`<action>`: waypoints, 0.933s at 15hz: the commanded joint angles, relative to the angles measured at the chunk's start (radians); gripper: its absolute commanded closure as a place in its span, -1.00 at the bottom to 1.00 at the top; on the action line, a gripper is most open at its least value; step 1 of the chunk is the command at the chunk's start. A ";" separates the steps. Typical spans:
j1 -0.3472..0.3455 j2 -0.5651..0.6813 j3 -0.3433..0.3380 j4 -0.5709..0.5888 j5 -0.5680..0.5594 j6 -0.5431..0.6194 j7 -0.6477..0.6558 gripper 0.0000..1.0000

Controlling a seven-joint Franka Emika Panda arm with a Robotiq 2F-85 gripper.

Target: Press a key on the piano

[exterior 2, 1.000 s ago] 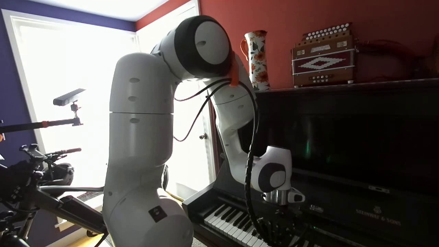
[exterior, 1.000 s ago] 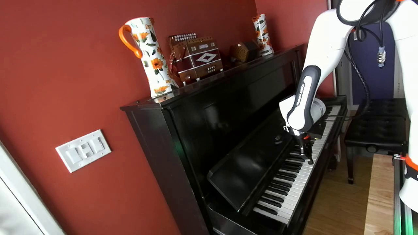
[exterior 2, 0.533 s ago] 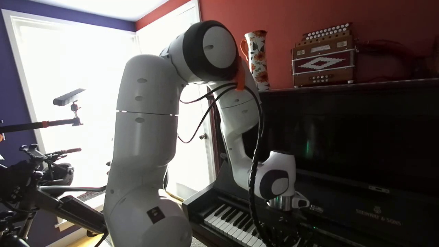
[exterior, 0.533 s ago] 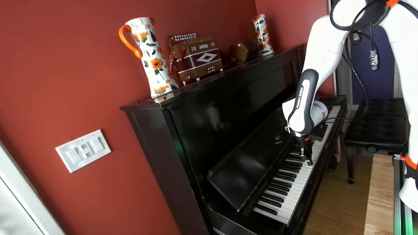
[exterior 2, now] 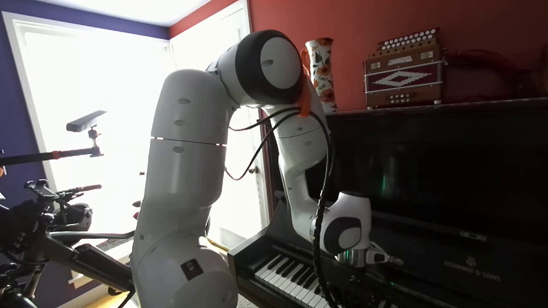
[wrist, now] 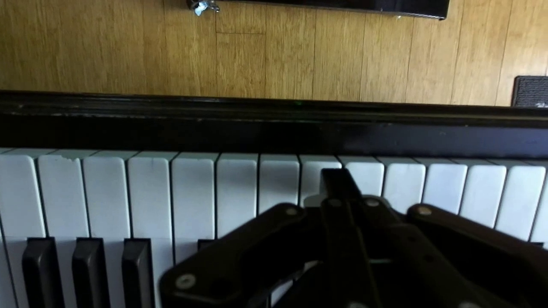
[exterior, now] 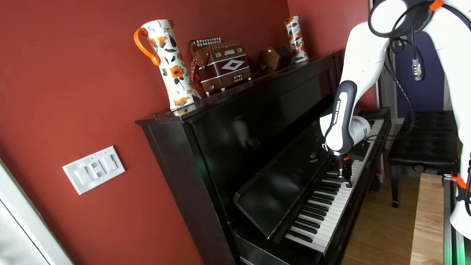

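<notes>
Apparently the reach is done and the press left, though contact is unclear: the gripper (wrist: 341, 183), clenched and empty, sits over the keys (wrist: 236, 192) of the piano (exterior: 272, 147) by the wall (exterior: 92, 92).

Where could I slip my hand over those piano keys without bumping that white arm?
Probably over the white keys between the gripper and the near end of the piano, in an exterior view: nothing covers that stretch. It's crowded around the gripper and just past it, where the arm hides more keys.
</notes>
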 commanded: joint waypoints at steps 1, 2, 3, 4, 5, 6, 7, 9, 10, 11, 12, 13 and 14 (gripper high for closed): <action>-0.033 0.032 0.026 0.009 0.036 0.030 -0.038 1.00; -0.034 0.036 0.025 0.011 0.033 0.034 -0.035 1.00; -0.036 0.039 0.026 0.012 0.031 0.037 -0.034 1.00; -0.038 0.041 0.027 0.012 0.029 0.041 -0.033 1.00; -0.040 0.042 0.028 0.012 0.028 0.045 -0.032 1.00; -0.042 0.043 0.028 0.011 0.027 0.049 -0.031 1.00; -0.043 0.044 0.028 0.011 0.027 0.052 -0.030 1.00; -0.046 0.046 0.030 0.011 0.026 0.059 -0.029 1.00; -0.048 0.048 0.031 0.011 0.027 0.061 -0.030 1.00; -0.050 0.051 0.034 0.012 0.029 0.059 -0.031 1.00; -0.051 0.055 0.037 0.012 0.030 0.058 -0.031 1.00; -0.052 0.057 0.039 0.013 0.031 0.057 -0.032 1.00; -0.055 0.060 0.042 0.014 0.032 0.056 -0.032 1.00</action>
